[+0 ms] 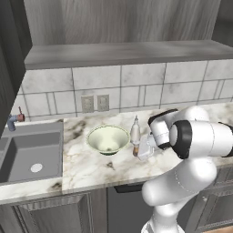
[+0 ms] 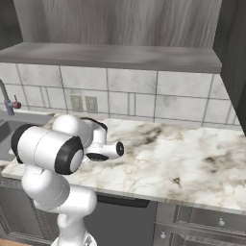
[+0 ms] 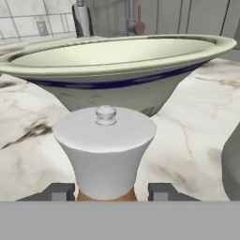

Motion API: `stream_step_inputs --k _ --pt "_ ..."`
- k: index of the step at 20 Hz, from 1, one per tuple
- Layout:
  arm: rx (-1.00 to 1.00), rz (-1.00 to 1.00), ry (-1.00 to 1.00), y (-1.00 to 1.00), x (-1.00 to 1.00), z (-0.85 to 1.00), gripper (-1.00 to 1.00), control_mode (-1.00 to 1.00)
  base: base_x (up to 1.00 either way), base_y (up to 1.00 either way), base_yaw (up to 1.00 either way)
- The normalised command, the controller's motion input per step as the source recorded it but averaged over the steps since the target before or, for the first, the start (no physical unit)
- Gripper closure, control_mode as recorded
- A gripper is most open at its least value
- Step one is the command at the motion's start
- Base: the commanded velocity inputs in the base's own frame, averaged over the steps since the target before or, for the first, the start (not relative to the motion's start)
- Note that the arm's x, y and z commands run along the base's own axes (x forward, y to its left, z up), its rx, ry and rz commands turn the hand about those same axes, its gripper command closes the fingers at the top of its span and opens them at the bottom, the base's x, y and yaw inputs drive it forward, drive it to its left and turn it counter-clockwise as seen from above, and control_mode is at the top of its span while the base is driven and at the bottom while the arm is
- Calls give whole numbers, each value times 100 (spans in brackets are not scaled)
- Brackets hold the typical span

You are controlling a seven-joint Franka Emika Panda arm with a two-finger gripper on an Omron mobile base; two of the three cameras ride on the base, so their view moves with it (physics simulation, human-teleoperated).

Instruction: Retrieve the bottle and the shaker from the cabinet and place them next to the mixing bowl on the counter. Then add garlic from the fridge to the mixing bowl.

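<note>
Right now the hand [image 3: 110,191] sits low over the white marble surface [image 1: 86,168] with brown-grey veining, its two dark fingertips [image 3: 58,191] flanking the small orange-brown shaker [image 3: 104,157] with its pale whitish cap. The tips stand on either side of the narrow neck; whether they press on it or are just let go cannot be told from these views.

The shaker stands upright, long axis vertical, cap knob pointing straight up. Just beyond it rises the wide pale cream-green mixing bowl [image 3: 117,65] with a flared rim and a dark band beneath. From the left base view, the shaker [image 1: 135,149] stands at the foot of the tall slim white bottle [image 1: 135,132] with a thin pointed nozzle, also upright, both just beside the bowl [image 1: 108,139] on the side away from the grey sink [image 1: 32,159], roughly midway between the surface's front edge and the tiled back wall.

By my judgement the shaker placement is at its end. Next the hand would need to open fully, draw back without knocking shaker or bottle, and then head for the fridge to fetch garlic.
</note>
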Motion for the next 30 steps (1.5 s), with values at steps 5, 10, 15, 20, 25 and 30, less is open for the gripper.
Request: stream_step_inputs --k 5,10,15,20,25,30 --pt "0 0 -2 0 0 0 -100 -100 0 0 0" --pt "0 0 -3 0 -6 0 -100 -100 0 0 0" --pt "0 0 -3 -10 -18 0 -100 -100 0 0 0" --pt "0 -1 -2 -24 -29 0 -100 -100 0 0 0" --pt "0 -2 -1 -27 -20 0 -100 -100 0 0 0" --pt "0 -6 -1 -39 -19 33 -100 -100 0 0 0"
